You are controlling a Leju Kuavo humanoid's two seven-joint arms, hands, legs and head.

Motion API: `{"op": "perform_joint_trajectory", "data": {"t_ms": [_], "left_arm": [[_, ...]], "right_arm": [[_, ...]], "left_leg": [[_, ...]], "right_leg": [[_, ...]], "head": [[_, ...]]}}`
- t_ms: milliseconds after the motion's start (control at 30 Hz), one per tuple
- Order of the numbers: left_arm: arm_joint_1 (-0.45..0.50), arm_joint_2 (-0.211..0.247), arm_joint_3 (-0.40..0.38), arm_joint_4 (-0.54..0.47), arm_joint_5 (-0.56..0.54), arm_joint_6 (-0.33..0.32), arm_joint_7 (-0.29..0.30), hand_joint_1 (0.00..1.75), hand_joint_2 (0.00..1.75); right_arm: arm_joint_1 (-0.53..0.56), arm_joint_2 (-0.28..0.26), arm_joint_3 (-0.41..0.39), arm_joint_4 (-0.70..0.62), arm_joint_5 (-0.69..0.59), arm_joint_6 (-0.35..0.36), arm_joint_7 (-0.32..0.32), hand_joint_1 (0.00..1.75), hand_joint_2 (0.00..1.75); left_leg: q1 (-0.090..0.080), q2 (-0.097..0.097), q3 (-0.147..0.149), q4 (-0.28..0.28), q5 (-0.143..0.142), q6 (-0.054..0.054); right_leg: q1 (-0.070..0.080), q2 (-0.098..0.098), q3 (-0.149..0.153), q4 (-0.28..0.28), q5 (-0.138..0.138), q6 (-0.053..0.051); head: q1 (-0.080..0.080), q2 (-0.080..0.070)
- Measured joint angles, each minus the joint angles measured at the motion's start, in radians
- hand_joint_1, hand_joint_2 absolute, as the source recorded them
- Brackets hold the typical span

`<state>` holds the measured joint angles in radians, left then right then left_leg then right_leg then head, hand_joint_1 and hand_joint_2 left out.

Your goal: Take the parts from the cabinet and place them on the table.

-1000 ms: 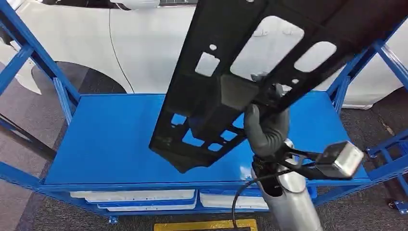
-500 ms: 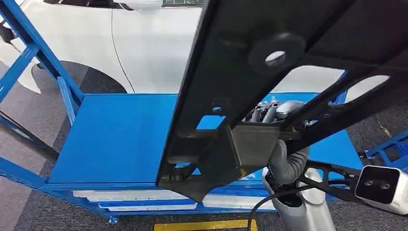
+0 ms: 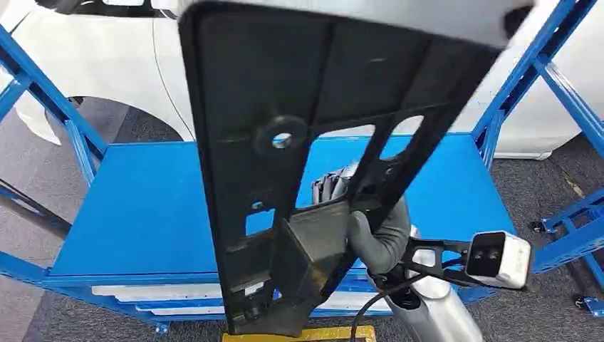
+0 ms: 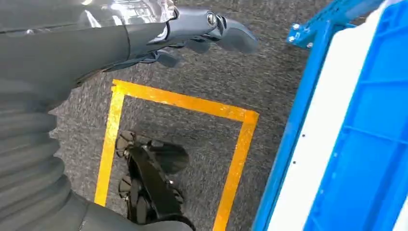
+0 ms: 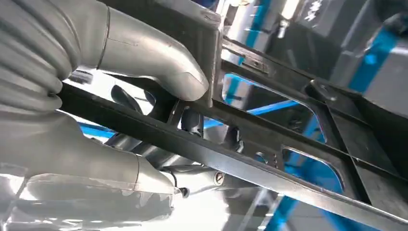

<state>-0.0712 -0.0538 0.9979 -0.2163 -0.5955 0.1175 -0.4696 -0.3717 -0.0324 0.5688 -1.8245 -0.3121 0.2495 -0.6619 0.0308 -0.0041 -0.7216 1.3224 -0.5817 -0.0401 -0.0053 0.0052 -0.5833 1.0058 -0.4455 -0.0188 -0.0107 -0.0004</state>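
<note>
Swinging upright and closer over the last second, the black panel (image 3: 285,164), grasped by the right hand (image 3: 377,228), has left the blue shelf (image 3: 142,214), while the left hand (image 4: 202,29) hangs with fingers (image 4: 235,36) released.

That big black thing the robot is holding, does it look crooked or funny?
Yes, a bit. The black panel hangs steeply tilted in the air, close to the head camera, above the blue shelf instead of lying on it. The right hand grips it near its lower end alone. No cracks or breaks are visible.
</note>
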Motion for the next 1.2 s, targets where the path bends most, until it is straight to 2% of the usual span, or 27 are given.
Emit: {"op": "perform_joint_trajectory", "data": {"t_ms": [33,100,133,200,267,300,333,367,433,467,500,533,600,633,700,733,800,833,867,933,967,1000,1033,1100,1133,1167,1200], "left_arm": [[0.0,0.0,0.0,0.0,-0.003,-0.002,-0.002,0.0,1.75],[-0.001,0.001,0.0,0.0,-0.01,-0.01,-0.005,0.0,1.75],[-0.003,0.002,0.0,0.0,-0.012,-0.013,-0.005,0.0,1.75],[-0.004,0.002,0.0,0.0,-0.017,-0.016,-0.006,0.0,1.75],[-0.003,0.003,0.0,0.0,-0.021,-0.018,-0.005,0.0,1.75],[-0.004,0.002,0.0,0.0,-0.021,-0.018,-0.005,0.0,1.75],[-0.006,0.002,0.0,0.0,-0.021,-0.018,-0.005,0.0,1.75],[-0.008,0.002,0.0,0.0,-0.021,-0.018,-0.005,0.0,1.75],[-0.008,0.002,0.0,0.0,-0.021,-0.019,-0.004,0.0,1.75],[-0.008,0.002,0.0,0.0,-0.021,-0.019,-0.003,0.0,1.75],[-0.008,0.002,0.0,0.0,-0.021,-0.019,-0.003,0.0,1.75],[-0.007,0.002,0.0,0.0,-0.021,-0.018,-0.003,0.0,1.75],[-0.006,0.001,0.0,0.0,-0.02,-0.016,-0.004,0.0,1.75],[-0.005,0.001,0.0,0.0,-0.019,-0.014,-0.004,0.0,1.75],[-0.004,0.001,0.0,0.0,-0.019,-0.011,-0.005,0.0,1.75],[-0.004,0.001,0.001,0.0,-0.019,-0.008,-0.005,0.0,1.75],[-0.001,0.0,0.001,0.0,-0.019,-0.003,-0.005,0.0,1.75],[-0.001,0.0,0.002,0.0,-0.019,-0.001,-0.004,0.0,1.75],[0.0,-0.001,0.002,0.0,-0.019,0.0,-0.003,0.0,1.75],[0.001,-0.002,0.002,0.0,-0.021,0.001,-0.003,0.0,1.75],[0.001,-0.002,0.002,0.0,-0.021,0.001,-0.003,0.0,1.75],[0.001,-0.002,0.002,0.0,-0.023,0.001,-0.003,0.0,1.75],[0.002,-0.002,0.002,0.0,-0.025,0.0,-0.002,0.0,1.75],[0.001,-0.002,0.002,0.0,-0.034,-0.002,0.002,0.0,1.75],[0.0,-0.002,0.002,0.0,-0.04,-0.005,0.003,0.0,1.75],[-0.003,-0.002,0.002,0.0,-0.044,-0.009,0.004,0.0,1.75],[-0.003,-0.002,0.002,0.0,-0.046,-0.011,0.005,0.0,1.75]], "right_arm": [[0.003,-0.003,0.009,0.011,-0.006,-0.002,-0.001,1.75,1.75],[0.018,-0.003,0.026,0.021,-0.006,-0.016,-0.002,1.75,1.75],[0.027,-0.003,0.035,0.022,-0.001,-0.022,-0.001,1.75,1.75],[0.037,-0.003,0.05,0.025,0.007,-0.031,0.009,1.75,1.75],[0.044,-0.003,0.064,0.026,0.015,-0.04,0.023,1.75,1.75],[0.044,-0.003,0.069,0.026,0.017,-0.04,0.026,1.75,1.75],[0.044,-0.003,0.072,0.025,0.018,-0.042,0.028,1.75,1.75],[0.044,-0.003,0.073,0.026,0.018,-0.043,0.028,1.75,1.75],[0.047,-0.003,0.078,0.029,0.018,-0.047,0.03,1.75,1.75],[0.051,-0.003,0.079,0.032,0.018,-0.048,0.031,1.75,1.75],[0.055,-0.003,0.08,0.034,0.018,-0.049,0.03,1.75,1.75],[0.057,-0.003,0.081,0.036,0.018,-0.048,0.031,1.75,1.75],[0.056,-0.003,0.084,0.036,0.017,-0.041,0.03,1.75,1.75],[0.055,0.0,0.084,0.036,0.017,-0.037,0.03,1.75,1.75],[0.059,0.003,0.086,0.035,0.016,-0.029,0.029,1.75,1.75],[0.058,0.006,0.086,0.035,0.016,-0.024,0.029,1.75,1.75],[0.059,0.011,0.086,0.033,0.016,-0.017,0.03,1.75,1.75],[0.058,0.014,0.086,0.032,0.016,-0.016,0.03,1.75,1.75],[0.059,0.018,0.086,0.031,0.016,-0.016,0.03,1.75,1.75],[0.061,0.022,0.086,0.03,0.016,-0.014,0.032,1.75,1.75],[0.064,0.022,0.086,0.029,0.016,-0.013,0.036,1.75,1.75],[0.069,0.022,0.086,0.027,0.017,-0.013,0.04,1.75,1.75],[0.075,0.022,0.085,0.024,0.018,-0.013,0.045,1.75,1.75],[0.082,0.022,0.084,0.009,0.023,-0.009,0.053,1.75,1.75],[0.082,0.022,0.083,0.001,0.026,-0.008,0.055,1.75,1.75],[0.083,0.022,0.081,-0.01,0.031,-0.008,0.058,1.75,1.75],[0.084,0.022,0.078,-0.017,0.034,-0.009,0.061,1.75,1.75]], "left_leg": [[-0.003,0.0,0.026,-0.056,0.039,0.007],[-0.01,0.0,0.116,-0.24,0.128,0.027],[-0.015,-0.001,0.142,-0.297,0.128,0.038],[-0.022,0.0,0.14,-0.304,0.135,0.034],[-0.025,-0.001,0.137,-0.307,0.14,0.04],[-0.011,0.003,0.14,-0.322,0.15,0.047],[-0.013,0.004,0.139,-0.326,0.157,0.05],[-0.013,0.005,0.134,-0.327,0.161,0.057],[-0.015,0.006,0.121,-0.326,0.169,0.06],[-0.016,0.007,0.113,-0.325,0.174,0.06],[-0.016,0.007,0.105,-0.323,0.179,0.059],[-0.016,0.007,0.097,-0.32,0.184,0.058],[-0.015,0.006,0.082,-0.312,0.192,0.052],[-0.015,0.006,0.077,-0.307,0.195,0.047],[-0.017,0.005,0.077,-0.309,0.205,0.033],[-0.017,0.005,0.075,-0.308,0.21,0.027],[-0.02,0.004,0.072,-0.317,0.226,0.013],[-0.014,0.004,0.064,-0.302,0.2,0.012],[-0.014,0.004,0.048,-0.256,0.138,0.01],[-0.012,0.004,0.007,-0.11,0.03,0.002],[-0.012,0.004,-0.008,-0.042,-0.002,-0.001],[-0.012,0.004,-0.009,0.0,-0.006,-0.003],[-0.011,0.004,0.014,-0.01,0.016,-0.003],[-0.01,0.004,0.12,-0.146,0.081,-0.002],[-0.009,0.004,0.192,-0.247,0.092,0.001],[-0.011,0.002,0.235,-0.317,0.056,0.007],[-0.018,0.0,0.227,-0.309,0.068,0.019]], "right_leg": [[0.004,0.0,0.002,0.002,0.001,-0.001],[0.009,0.0,0.009,0.002,-0.001,-0.002],[0.009,0.0,0.007,0.003,-0.002,-0.001],[0.011,0.0,-0.003,0.007,0.001,0.011],[0.008,0.0,-0.003,0.003,0.006,0.021],[0.011,0.0,-0.005,0.006,0.001,0.026],[0.009,0.0,-0.011,0.023,-0.024,0.032],[0.007,0.0,-0.032,0.078,-0.072,0.036],[-0.001,0.0,-0.093,0.24,-0.161,0.046],[-0.002,0.0,-0.112,0.299,-0.183,0.05],[-0.004,0.0,-0.108,0.308,-0.178,0.052],[-0.007,0.0,-0.079,0.268,-0.151,0.053],[-0.009,-0.001,0.037,0.083,-0.081,0.048],[-0.008,-0.002,0.09,-0.003,-0.079,0.043],[0.002,-0.002,0.078,0.006,-0.06,0.033],[0.003,-0.001,0.076,-0.003,-0.065,0.028],[-0.003,-0.001,0.067,-0.01,-0.046,0.012],[-0.007,-0.007,0.063,-0.013,-0.035,0.006],[-0.007,-0.007,0.051,-0.015,-0.025,-0.003],[-0.004,-0.007,0.028,-0.014,-0.008,-0.006],[-0.003,-0.008,0.016,-0.012,0.001,-0.005],[-0.002,-0.009,0.002,-0.01,0.01,-0.004],[-0.002,-0.009,-0.011,-0.008,0.018,-0.002],[-0.003,-0.008,-0.032,-0.001,0.03,0.005],[-0.003,-0.008,-0.039,0.005,0.035,0.009],[0.001,-0.008,-0.046,0.009,0.039,0.015],[0.001,-0.009,-0.044,0.008,0.044,0.021]], "head": [[-0.001,0.0],[-0.001,0.0],[0.0,0.0],[0.002,0.0],[0.002,0.0],[0.002,0.0],[0.003,0.0],[0.008,0.0],[0.008,0.0],[0.008,0.0],[0.009,0.0],[0.008,0.0],[0.008,0.0],[0.008,0.0],[0.011,0.0],[0.011,0.0],[0.01,0.0],[0.009,0.0],[0.007,0.0],[0.005,0.0],[0.004,0.0],[0.004,0.0],[0.004,0.0],[0.004,0.0],[0.004,0.0],[0.003,0.0],[0.006,0.0]]}}
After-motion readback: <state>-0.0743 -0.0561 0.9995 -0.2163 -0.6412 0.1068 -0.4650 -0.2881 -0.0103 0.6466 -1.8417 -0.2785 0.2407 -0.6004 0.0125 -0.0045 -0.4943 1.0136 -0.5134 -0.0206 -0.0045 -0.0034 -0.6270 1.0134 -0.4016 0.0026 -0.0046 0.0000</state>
